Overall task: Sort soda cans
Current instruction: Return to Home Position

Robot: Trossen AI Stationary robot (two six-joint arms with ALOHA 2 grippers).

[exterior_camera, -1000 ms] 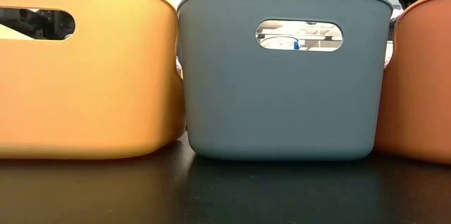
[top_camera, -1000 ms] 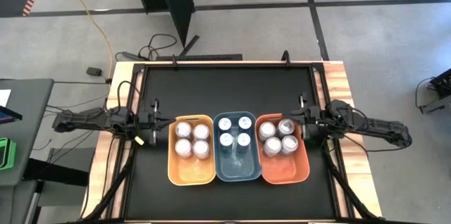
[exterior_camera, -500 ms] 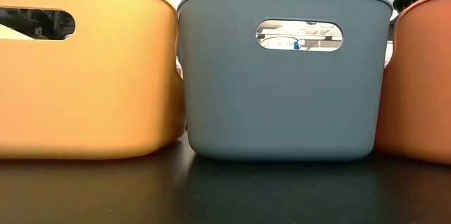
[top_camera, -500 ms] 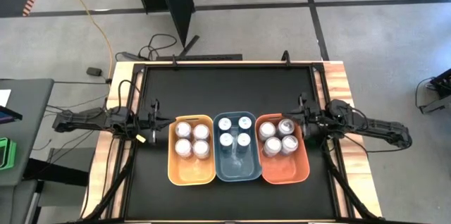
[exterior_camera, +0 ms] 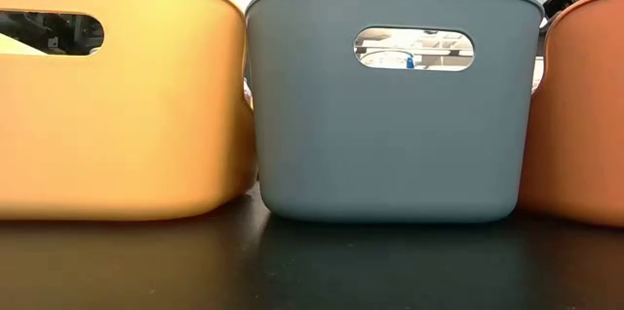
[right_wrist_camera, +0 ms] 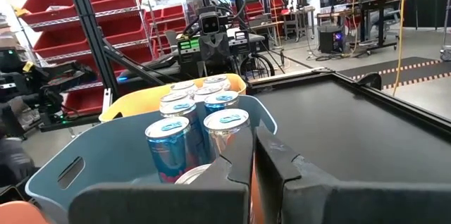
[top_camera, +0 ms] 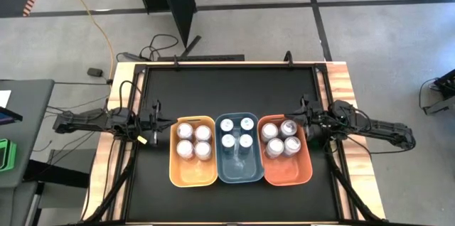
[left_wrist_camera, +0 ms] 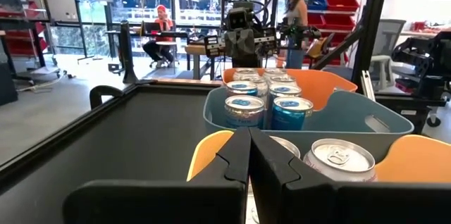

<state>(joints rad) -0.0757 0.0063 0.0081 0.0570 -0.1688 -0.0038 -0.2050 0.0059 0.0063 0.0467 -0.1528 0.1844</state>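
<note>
Several soda cans stand upright in each of three bins side by side at mid table. Silver-white cans (top_camera: 194, 141) are in the orange-yellow bin (top_camera: 192, 176). Blue cans (top_camera: 237, 131) are in the blue bin (top_camera: 239, 173). More cans (top_camera: 280, 138) fill the red-orange bin (top_camera: 288, 175). My left gripper (top_camera: 158, 121) is level at the table's left edge, pointing at the bins, shut and empty (left_wrist_camera: 250, 155). My right gripper (top_camera: 304, 121) is level at the right edge, beside the red-orange bin, with its fingers close together and nothing between them (right_wrist_camera: 252, 157).
The far half of the black table top (top_camera: 227, 91) is bare, with a raised rim (top_camera: 231, 65) around it. The low view shows only the bins' near walls (exterior_camera: 390, 115). People sit and stand in the room beyond (left_wrist_camera: 163, 23).
</note>
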